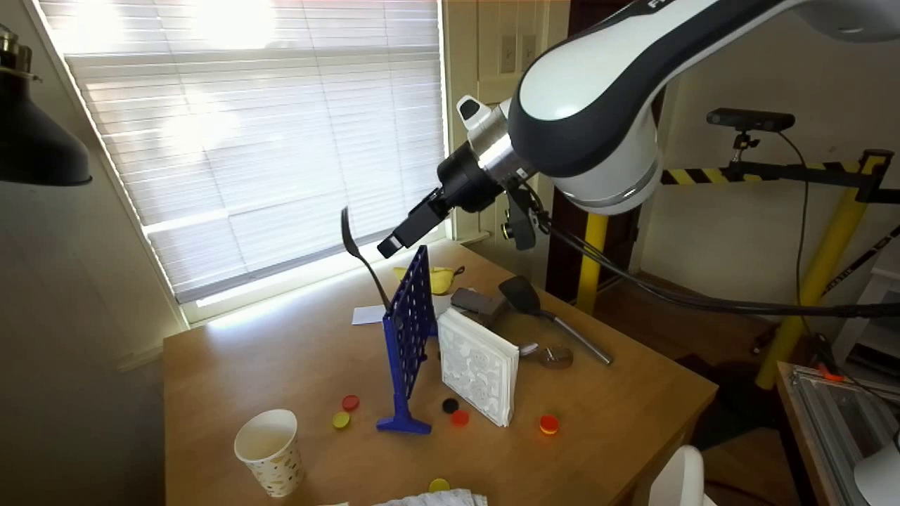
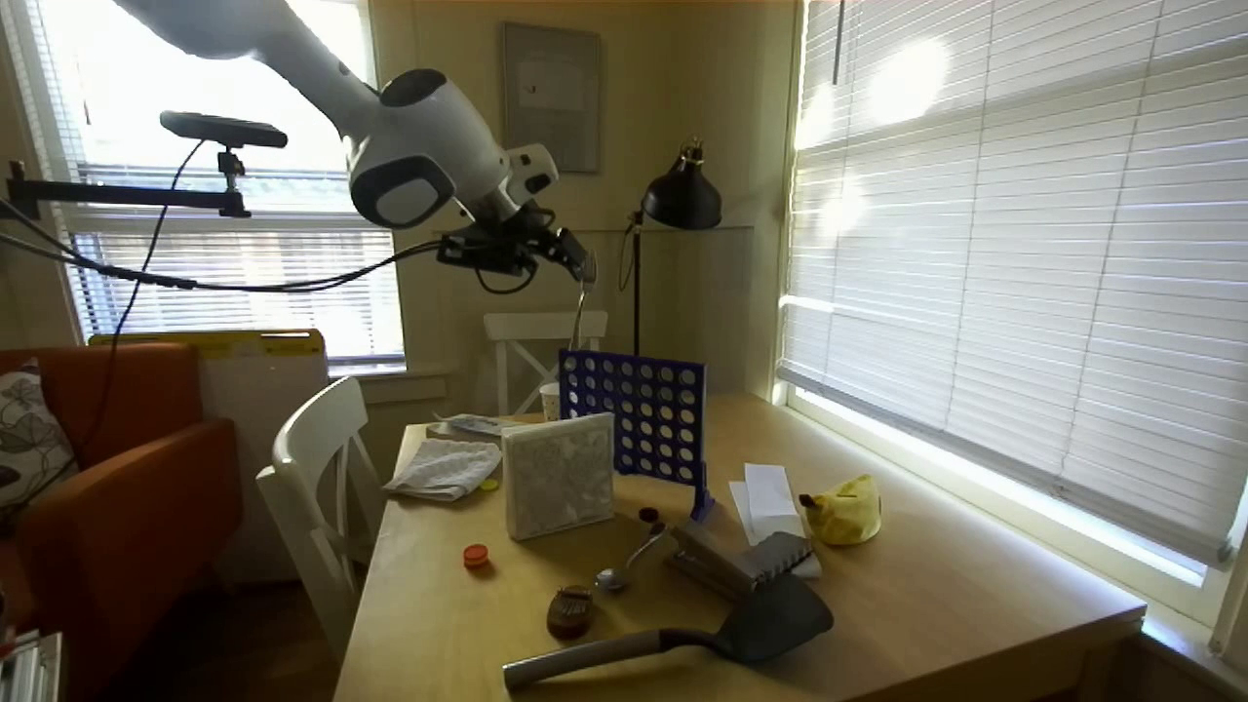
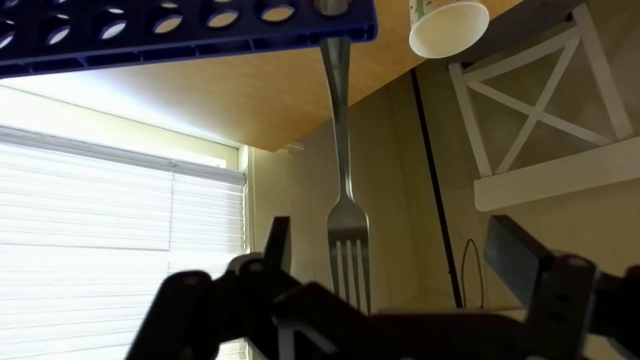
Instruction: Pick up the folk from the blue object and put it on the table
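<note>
- Wrist view: the pincer (image 3: 390, 240) had its fingers (image 3: 515, 260) spread well apart with nothing held, and the fork (image 3: 348, 220) showed between them, nearer the finger at that view's left.
- The fork was not yet free: its handle sat down in the top of the panel (image 1: 409, 327), at the end column, metal showing through the last hole of the top row, tines up, the whole thing leaning.
- In an exterior view I could see a gap between the fingertips (image 1: 389, 246) and the fork, so I took the step to be lining up for the grasp.
- Doing that well, I judged, meant a slight sideways shift to centre the fork, then a straight advance until it lay deep between the fingers.
- The neck looked a safer hold than the tines; a tip-only pinch on thin, curved metal might have let it swivel.
- Pulling along the handle's own slant seemed wisest, since a sideways tug could have tipped the panel on its small feet.
- The fingers wanted to pass above the panel's top edge; a knock could have pushed it toward the white box (image 1: 478, 369), just beside it.
- For the set-down, the bench (image 1: 232, 372) asked for a low, flat release, away from the cup (image 1: 274, 457) and a red disc (image 1: 350, 403).
</note>
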You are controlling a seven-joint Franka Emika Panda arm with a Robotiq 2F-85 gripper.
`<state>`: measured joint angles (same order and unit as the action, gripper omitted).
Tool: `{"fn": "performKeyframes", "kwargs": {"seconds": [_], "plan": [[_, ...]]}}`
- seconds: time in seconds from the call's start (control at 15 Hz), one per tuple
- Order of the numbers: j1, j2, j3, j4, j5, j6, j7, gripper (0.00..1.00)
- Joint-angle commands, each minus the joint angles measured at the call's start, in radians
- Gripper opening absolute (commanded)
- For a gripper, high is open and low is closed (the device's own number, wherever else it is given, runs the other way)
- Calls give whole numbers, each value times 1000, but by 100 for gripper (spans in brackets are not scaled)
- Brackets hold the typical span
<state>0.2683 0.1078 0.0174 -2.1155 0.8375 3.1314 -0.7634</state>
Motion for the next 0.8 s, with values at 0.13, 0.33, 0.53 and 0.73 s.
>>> {"fn": "performKeyframes", "kwargs": {"seconds": [0.13,0.33,0.53,0.73], "plan": [[-66,96,58,100,144,-15,-154,100],[-99,129,90,134,196,-16,-208,100],[-129,158,123,162,241,-17,-248,99],[-149,173,144,169,254,-20,-264,68]]}}
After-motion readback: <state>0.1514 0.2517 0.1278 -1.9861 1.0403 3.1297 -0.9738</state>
